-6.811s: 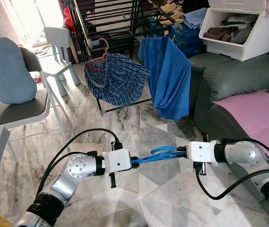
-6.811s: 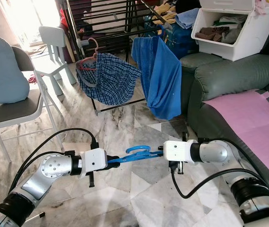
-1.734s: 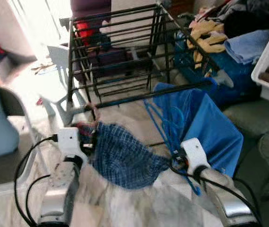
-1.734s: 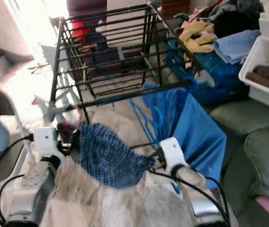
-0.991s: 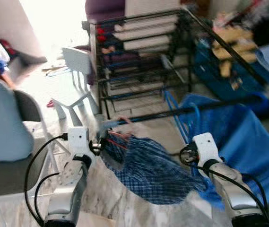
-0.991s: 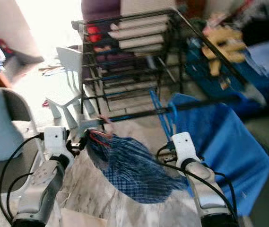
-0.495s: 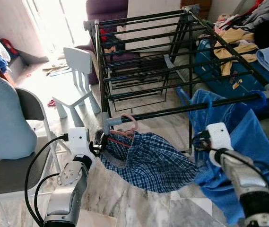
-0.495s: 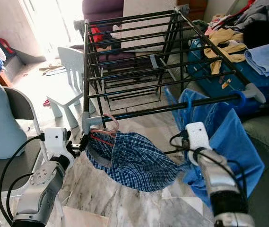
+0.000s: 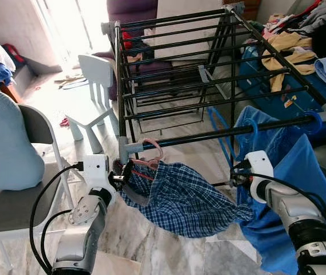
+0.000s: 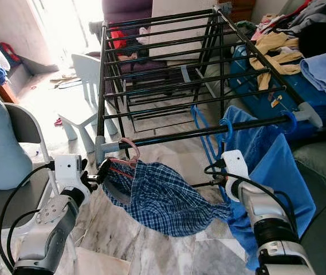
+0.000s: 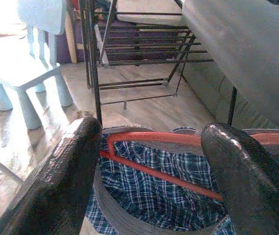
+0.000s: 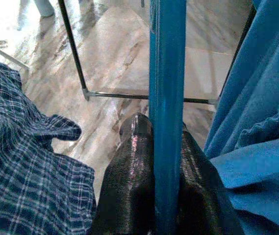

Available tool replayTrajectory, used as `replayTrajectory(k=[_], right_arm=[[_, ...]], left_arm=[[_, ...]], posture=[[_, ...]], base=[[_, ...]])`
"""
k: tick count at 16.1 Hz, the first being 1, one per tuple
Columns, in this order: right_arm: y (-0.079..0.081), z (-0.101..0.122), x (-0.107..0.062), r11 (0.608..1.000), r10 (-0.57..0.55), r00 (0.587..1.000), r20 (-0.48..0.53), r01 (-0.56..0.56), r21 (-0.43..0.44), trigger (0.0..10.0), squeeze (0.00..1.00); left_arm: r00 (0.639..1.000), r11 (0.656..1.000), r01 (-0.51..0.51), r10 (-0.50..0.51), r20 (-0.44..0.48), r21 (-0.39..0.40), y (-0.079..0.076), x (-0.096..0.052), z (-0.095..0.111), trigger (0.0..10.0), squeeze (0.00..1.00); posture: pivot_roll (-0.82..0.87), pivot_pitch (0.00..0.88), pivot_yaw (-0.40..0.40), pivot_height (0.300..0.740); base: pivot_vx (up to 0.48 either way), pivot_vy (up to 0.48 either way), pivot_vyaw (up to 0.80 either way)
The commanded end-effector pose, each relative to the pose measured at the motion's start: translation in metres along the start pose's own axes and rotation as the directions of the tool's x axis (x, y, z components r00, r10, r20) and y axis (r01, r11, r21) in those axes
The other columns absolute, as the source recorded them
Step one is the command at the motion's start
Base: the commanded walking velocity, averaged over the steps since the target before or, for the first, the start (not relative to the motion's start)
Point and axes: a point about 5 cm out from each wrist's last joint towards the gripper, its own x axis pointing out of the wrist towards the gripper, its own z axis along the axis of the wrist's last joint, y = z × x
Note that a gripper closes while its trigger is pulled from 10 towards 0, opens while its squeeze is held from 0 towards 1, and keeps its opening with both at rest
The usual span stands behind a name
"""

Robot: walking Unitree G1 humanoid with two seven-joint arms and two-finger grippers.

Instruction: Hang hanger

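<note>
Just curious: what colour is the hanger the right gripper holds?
Blue hanger, clearest in the right wrist view.

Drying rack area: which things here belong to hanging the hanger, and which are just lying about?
Part of the job:
- blue hanger, clamped in the right gripper
- front rail of the drying rack, where hangers hook on

Lying about:
- plaid garment on a pink hanger, with the open left gripper beside it
- blue cloth on the rail
- small white chair
- grey chair
</note>
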Motion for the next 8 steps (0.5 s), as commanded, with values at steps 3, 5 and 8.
replayTrajectory(k=[3,5,8], right_arm=[[0.001,-0.015,-0.004,0.999,-0.024,1.000,0.015,0.025,-0.020,10.0,1.00],[0.001,-0.014,-0.012,0.995,-0.049,0.996,0.069,0.054,-0.078,10.0,1.00],[0.001,-0.014,-0.025,0.986,-0.120,0.982,0.148,0.136,-0.098,10.0,1.00]], left_arm=[[1.000,1.000,-0.006,0.006,-0.004,0.008,0.002,-0.001,0.002,10.0,0.00],[0.999,1.000,-0.004,0.004,0.032,0.008,0.000,0.000,0.008,10.0,0.00],[0.999,1.000,0.018,-0.017,0.035,-0.001,-0.005,0.002,0.009,10.0,0.00]], posture=[[-0.14,0.000,0.106,0.740],[-0.15,0.000,0.107,0.740],[-0.16,0.000,0.108,0.740]], base=[[0.000,0.000,0.00],[0.000,0.000,0.00],[0.000,0.000,0.00]])
